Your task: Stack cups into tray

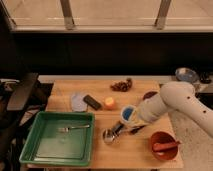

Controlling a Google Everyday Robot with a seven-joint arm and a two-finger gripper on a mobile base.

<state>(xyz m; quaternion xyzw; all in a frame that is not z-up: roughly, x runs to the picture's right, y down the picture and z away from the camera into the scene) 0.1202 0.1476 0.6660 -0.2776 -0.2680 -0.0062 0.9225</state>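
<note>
- The robot's white arm (182, 102) reaches in from the right edge of the scene, bent at a bulky elbow and sloping down and leftward over the right half of the wooden tabletop (135, 150).
- At the arm's low end, the pincer (134, 116) hangs well above the tabletop's middle, its jaws drawn narrow; what they hold is hidden by the arm's round blue and white wrist.
- The round wrist is clear of the wood, a little right of centre and just right of an orange object (109, 103).
- The green tray (37, 152) lies at the near left corner of the tabletop, well apart from the pincer and to its left; a fork (74, 128) rests inside it near the far wall.
- A metal scoop (111, 134) lies on the wood between tray and pincer, just below and left of the wrist.
- A red bowl (162, 145) holding a red item sits near right, below the arm.
- A grey-blue plate (77, 101) with a dark block (92, 102) beside it sits far left; a brown cluster (121, 85) lies by the far edge.
</note>
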